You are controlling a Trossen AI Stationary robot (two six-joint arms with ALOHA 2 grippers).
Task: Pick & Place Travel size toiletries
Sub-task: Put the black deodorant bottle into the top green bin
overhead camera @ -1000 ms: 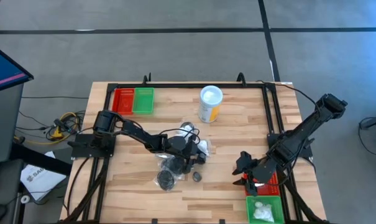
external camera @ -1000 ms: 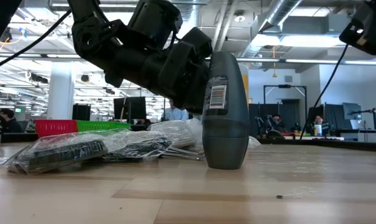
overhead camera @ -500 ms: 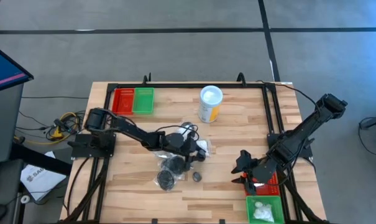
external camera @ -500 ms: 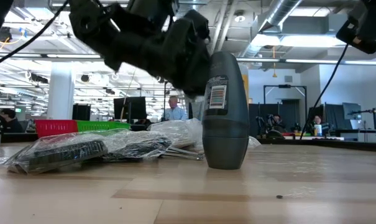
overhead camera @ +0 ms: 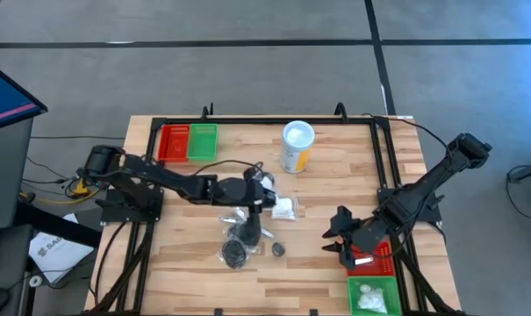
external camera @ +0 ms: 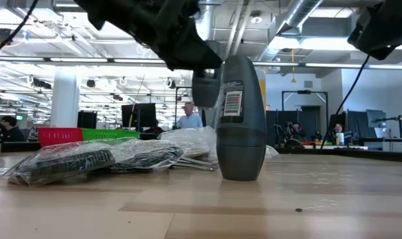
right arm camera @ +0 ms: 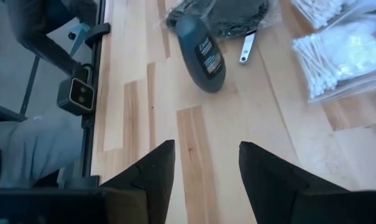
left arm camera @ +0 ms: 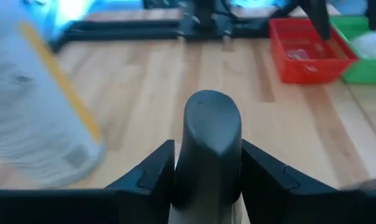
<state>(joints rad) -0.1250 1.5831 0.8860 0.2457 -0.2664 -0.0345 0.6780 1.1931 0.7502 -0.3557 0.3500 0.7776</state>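
Left arm pulled back toward 9 o'clock and lifted since 1 s ago; right barely moved. High view: left gripper [overhead camera: 254, 186] above the toiletries pile at table center, right gripper [overhead camera: 342, 237] at 4 o'clock beside the red bin [overhead camera: 381, 255]. Low view: dark bottle [external camera: 240, 119] stands upright, wrapped pucks [external camera: 74, 161] at its 9 o'clock. Left wrist view: fingers [left arm camera: 151, 171] clamp a dark rounded item [left arm camera: 209, 146]. Right wrist view: fingers [right arm camera: 151, 169] parted, holding nothing, over bare table [right arm camera: 200, 143].
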